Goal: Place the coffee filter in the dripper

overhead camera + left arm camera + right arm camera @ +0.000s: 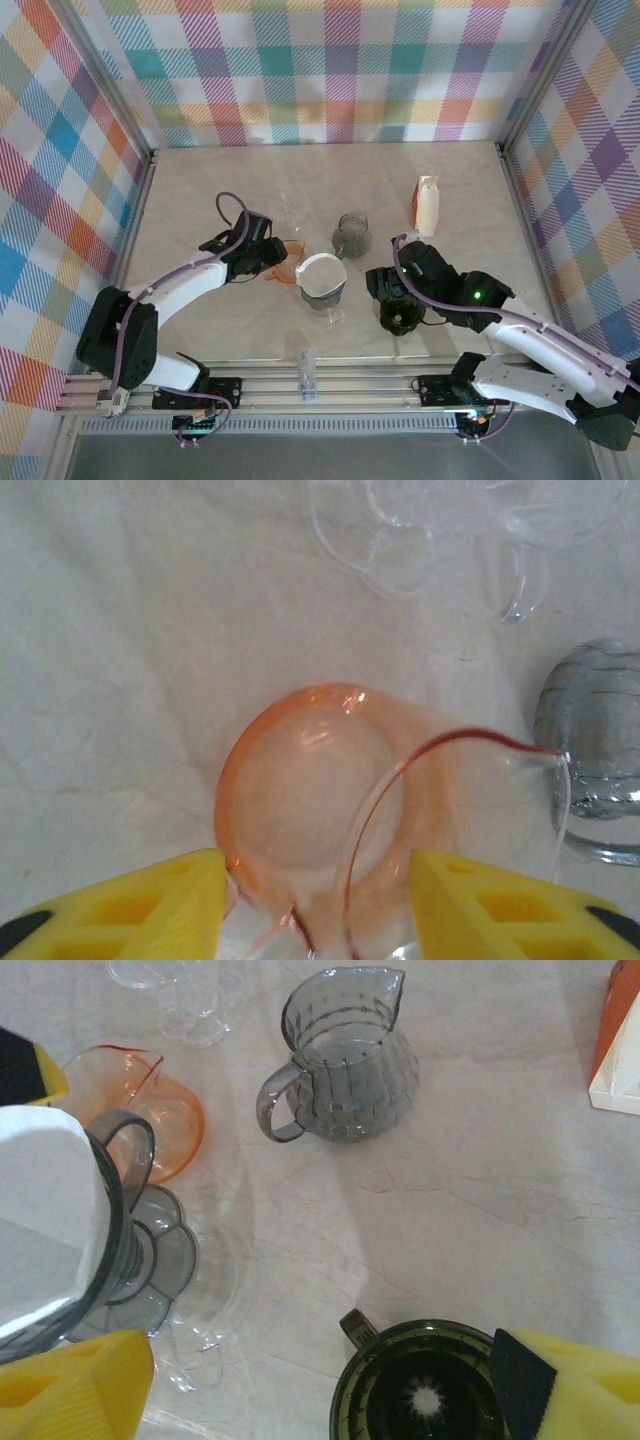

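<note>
One marble-patterned tabletop (pixel 200 200) carried all items. The left gripper (pixel 315 905) stood near the middle of the tabletop, its yellow fingers (pixel 150 905) apart on either side of the orange pitcher (pixel 305 790). Whether they pressed on the glass could not be told. The right gripper (pixel 322 1360) stood towards the near edge, fingers spread wide and grasping nothing, with the dark mug (pixel 425 1390) between them, close to one finger and well apart from the other.

An orange-and-white carton (pixel 427 205) stood towards the right edge, and a grey glass pitcher (pixel 345 1060) was upright near the centre.

The smoky grey dripper (pixel 165 1255) stood between the two grippers, just beside the orange pitcher. The white paper filter (pixel 40 1210) sat inside it, opened out against its wall.

Assessment: the placing appeared done. Remaining work seemed limited to clearing the arms.
</note>
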Action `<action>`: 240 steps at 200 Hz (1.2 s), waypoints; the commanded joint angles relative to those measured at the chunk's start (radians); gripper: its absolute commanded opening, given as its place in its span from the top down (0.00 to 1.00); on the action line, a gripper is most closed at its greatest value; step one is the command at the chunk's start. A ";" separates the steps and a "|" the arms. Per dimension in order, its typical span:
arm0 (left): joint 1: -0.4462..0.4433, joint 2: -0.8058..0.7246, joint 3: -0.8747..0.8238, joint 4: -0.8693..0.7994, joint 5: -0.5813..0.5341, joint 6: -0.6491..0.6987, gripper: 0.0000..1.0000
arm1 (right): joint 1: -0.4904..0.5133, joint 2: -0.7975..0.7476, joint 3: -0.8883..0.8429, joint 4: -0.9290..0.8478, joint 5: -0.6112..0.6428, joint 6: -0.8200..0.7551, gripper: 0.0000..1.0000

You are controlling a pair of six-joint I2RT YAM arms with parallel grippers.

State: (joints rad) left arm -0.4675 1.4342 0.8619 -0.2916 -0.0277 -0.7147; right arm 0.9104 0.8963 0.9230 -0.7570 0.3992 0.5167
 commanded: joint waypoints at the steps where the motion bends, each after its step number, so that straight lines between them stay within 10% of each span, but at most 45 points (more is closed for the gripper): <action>1: 0.009 0.040 0.045 -0.025 -0.054 0.030 0.59 | 0.005 -0.040 -0.020 0.009 -0.012 0.012 0.12; 160: 0.013 -0.027 0.027 -0.190 -0.053 0.026 1.00 | 0.005 -0.115 -0.198 0.086 -0.199 0.010 0.07; 240: 0.042 -0.174 -0.013 -0.333 0.002 0.022 1.00 | 0.061 -0.063 -0.358 0.337 -0.421 0.039 0.19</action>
State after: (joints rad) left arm -0.4397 1.3056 0.8593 -0.5510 -0.0608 -0.6880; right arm 0.9421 0.7990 0.5854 -0.5392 0.0441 0.5430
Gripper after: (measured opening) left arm 0.076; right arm 0.823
